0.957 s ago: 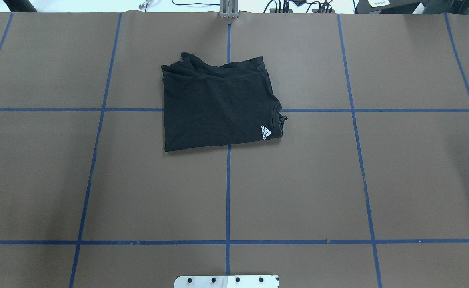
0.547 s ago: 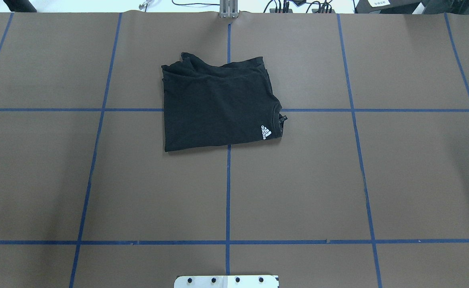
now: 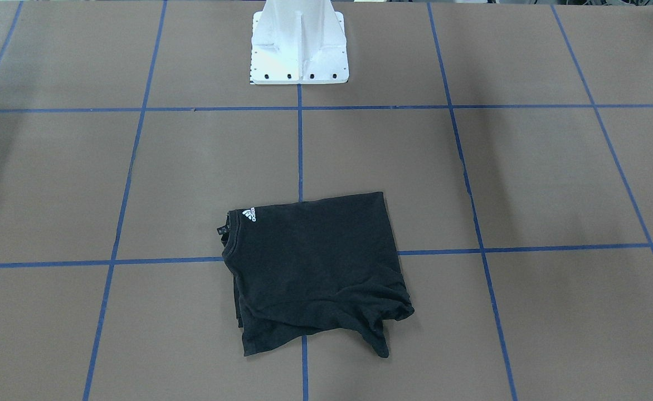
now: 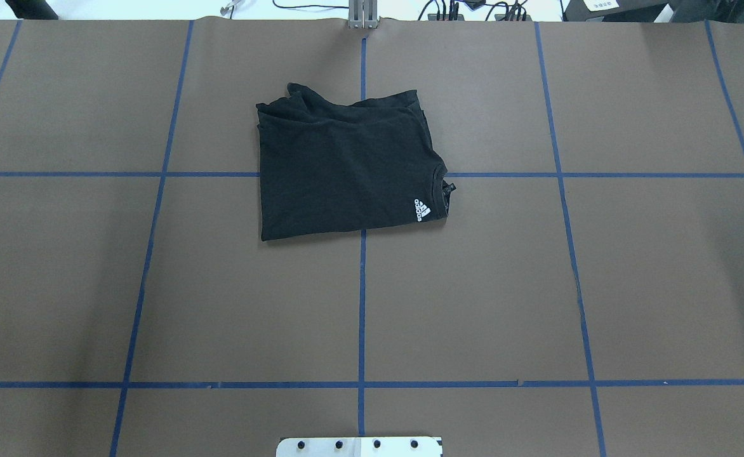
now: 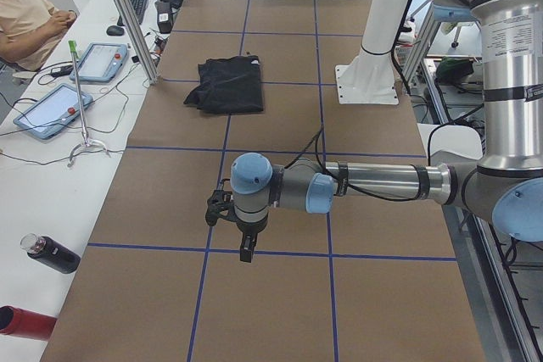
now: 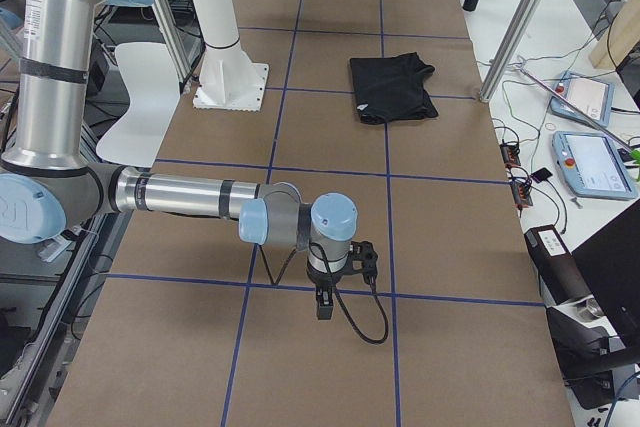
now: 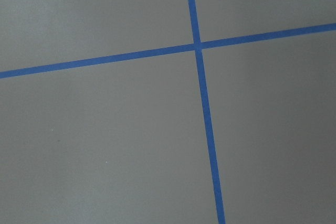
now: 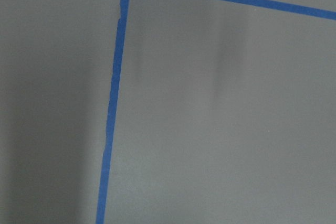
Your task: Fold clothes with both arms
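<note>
Left gripper (image 5: 246, 247) and right gripper (image 6: 324, 305) hang over the worktop (image 4: 600, 285), well apart from the T-shirt (image 4: 346, 171) — spread or pressed together, you cannot tell. The shirt lies folded over crossing blue tape (image 4: 362, 304), beyond the white pedestal (image 3: 298, 44) — collar toward the robot's right.

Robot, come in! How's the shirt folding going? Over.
Left pincer, right pincer: over the table, open or shut unclear. Black T-shirt folded, untouched, far from both. Nothing blocking it.

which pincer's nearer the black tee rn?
Left, narrowly. Left pincer hovers about two grid squares off the T-shirt, close to the tape line running under it; right pincer is similarly far on the opposite side, offset more toward the base.
</note>
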Controlling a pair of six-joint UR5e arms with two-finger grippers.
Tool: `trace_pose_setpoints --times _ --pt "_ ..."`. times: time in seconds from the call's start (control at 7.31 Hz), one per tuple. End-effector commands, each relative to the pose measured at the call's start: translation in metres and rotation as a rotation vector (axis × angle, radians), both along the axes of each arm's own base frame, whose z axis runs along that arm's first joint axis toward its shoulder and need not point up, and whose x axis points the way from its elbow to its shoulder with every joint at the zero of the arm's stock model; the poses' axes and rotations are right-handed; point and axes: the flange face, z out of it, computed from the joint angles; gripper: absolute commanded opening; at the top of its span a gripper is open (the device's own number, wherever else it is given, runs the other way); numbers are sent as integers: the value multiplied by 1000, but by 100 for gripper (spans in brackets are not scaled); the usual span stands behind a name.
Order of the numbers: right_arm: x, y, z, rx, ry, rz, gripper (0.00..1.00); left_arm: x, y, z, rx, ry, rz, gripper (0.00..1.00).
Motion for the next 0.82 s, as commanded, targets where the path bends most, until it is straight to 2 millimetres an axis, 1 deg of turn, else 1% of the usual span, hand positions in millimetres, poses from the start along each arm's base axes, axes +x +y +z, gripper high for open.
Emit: trace_pose_setpoints --times 0.0,0.27,0.68 --pt "0 -1 -12 27 -3 -3 100 1 0 3 -7 0 2 100" --pt "0 -2 -14 30 -6 -3 100 1 2 18 -34 -1 2 100" --pt "-1 -3 -15 29 -9 -1 100 1 3 24 -47 -1 3 100"
